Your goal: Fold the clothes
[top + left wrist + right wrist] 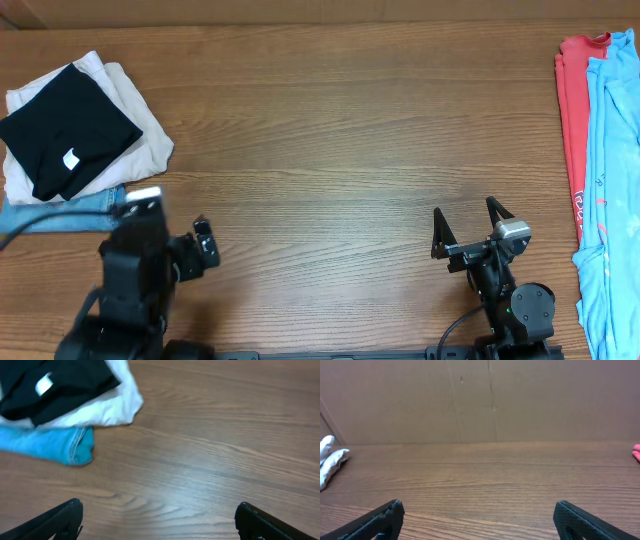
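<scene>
Overhead looks straight down on the table [330,150]; right wrist view skims it low, left looks down at a slant, sharing the black shirt [68,130].

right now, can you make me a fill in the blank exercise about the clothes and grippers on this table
The small tag on the folded black soft-fabric shirt is ____.
That shirt lies on cream-white trousers, with blue denim jeans at the ____ of the pile.
The left gripper and right gripper both stand ____, holding nothing.
The red garment lies at the ____ edge of the wooden table.
Missing words: white; bottom; open; right.
</scene>
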Robot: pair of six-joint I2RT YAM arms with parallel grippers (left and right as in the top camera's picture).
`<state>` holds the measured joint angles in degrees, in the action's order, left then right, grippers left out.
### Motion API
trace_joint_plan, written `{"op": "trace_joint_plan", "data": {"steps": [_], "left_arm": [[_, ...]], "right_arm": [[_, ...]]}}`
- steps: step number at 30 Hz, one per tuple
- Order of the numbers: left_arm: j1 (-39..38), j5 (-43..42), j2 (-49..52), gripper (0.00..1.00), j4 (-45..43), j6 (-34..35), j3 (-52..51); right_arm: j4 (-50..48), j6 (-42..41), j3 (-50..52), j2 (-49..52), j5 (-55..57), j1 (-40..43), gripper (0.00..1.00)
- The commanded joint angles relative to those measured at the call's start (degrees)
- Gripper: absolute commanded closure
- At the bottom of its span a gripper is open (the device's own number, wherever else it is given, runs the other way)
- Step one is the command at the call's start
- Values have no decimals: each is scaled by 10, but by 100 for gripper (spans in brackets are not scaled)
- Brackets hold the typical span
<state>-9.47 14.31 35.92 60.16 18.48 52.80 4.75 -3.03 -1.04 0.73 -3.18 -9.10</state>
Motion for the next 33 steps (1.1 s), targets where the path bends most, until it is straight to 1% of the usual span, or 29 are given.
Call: {"op": "trace_joint_plan", "data": {"steps": [1,4,7,9,12,15,17,21,22,24,26,29,33], "left_arm": [[44,-44,-66,0,-23,-3,-81],[55,-55,-137,0,-76,-3,-172],[57,-68,-216,0,-155,-3,-267],[64,-82,-264,0,-224,-3,-329],[70,-91,-310,0,-334,-16,-400],[76,-97,-334,0,-463,-76,-456],[78,-99,-343,0,-529,-126,-482],[87,-108,-358,0,-610,-197,-520],[92,-120,-358,0,-620,-211,-527],[98,-137,-358,0,-599,-224,-526],[103,-145,-358,0,-555,-223,-526],[101,-158,-357,0,-558,-207,-525],[102,-154,-357,0,-558,-207,-525]], "right_arm": [[-2,-4,6,-6,-3,-3,0],[-2,-4,6,-6,-3,-3,0],[-2,-4,6,-6,-3,-3,0],[-2,-4,6,-6,-3,-3,0],[-2,-4,6,-6,-3,-3,0],[-2,-4,6,-6,-3,-3,0],[-2,-4,6,-6,-3,-3,0],[-2,-4,6,-6,-3,-3,0],[-2,-4,6,-6,-3,-3,0],[-2,-4,6,-6,-3,-3,0],[-2,-4,6,-6,-3,-3,0],[-2,-4,6,-6,-3,-3,0],[-2,-4,6,-6,-3,-3,0]]}}
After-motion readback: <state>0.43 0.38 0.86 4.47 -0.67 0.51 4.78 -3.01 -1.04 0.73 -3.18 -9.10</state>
